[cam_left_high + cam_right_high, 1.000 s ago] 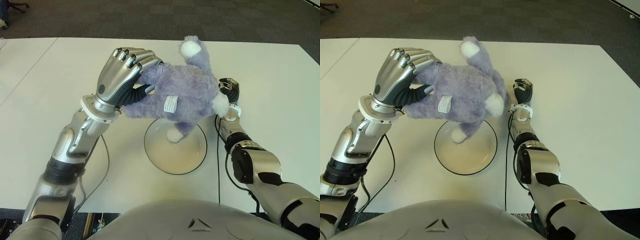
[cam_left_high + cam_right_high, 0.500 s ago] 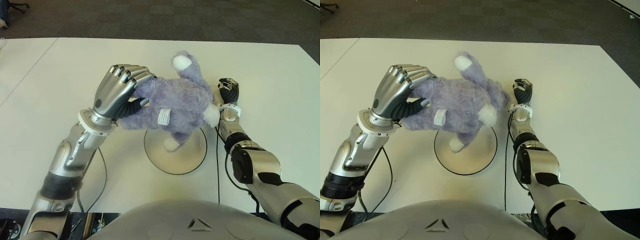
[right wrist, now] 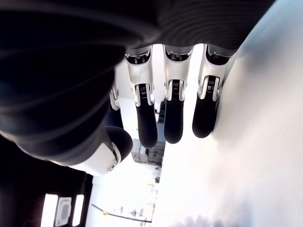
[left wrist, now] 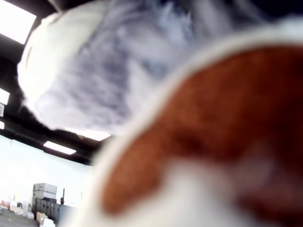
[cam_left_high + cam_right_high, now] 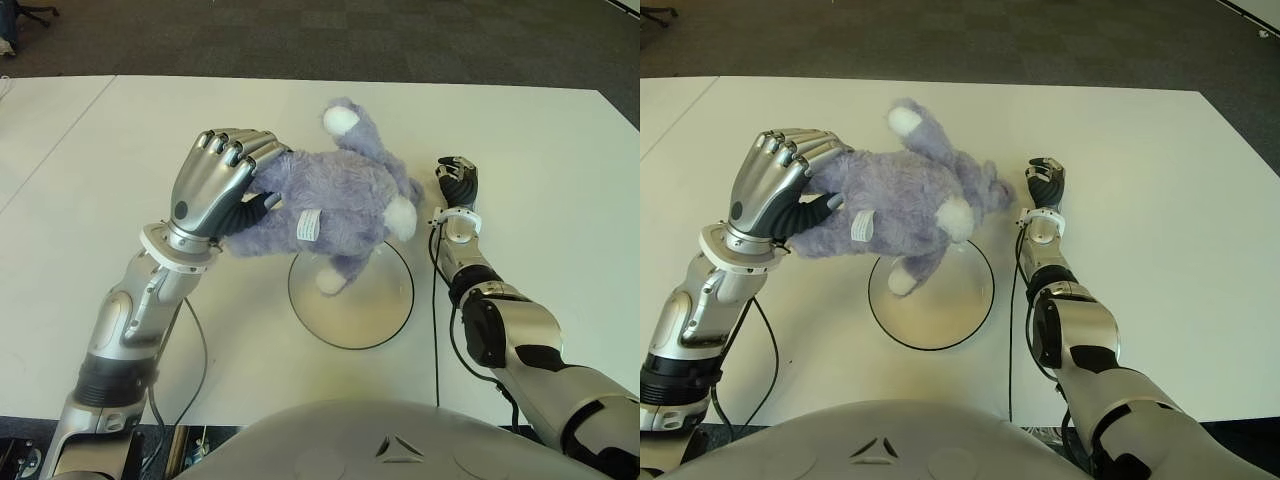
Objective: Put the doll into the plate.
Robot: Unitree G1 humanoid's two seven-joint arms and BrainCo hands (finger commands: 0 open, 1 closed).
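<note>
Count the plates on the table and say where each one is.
1. The plate sits on the table before the robot, partly under the doll held by the left hand.

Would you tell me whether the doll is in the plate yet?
Not yet: the left hand grips the doll above the plate, one foot dangling over it.

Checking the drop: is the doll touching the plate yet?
Cannot tell. The left hand grips the doll; in the left eye view its foot overlaps the plate, showing neither contact nor gap.
</note>
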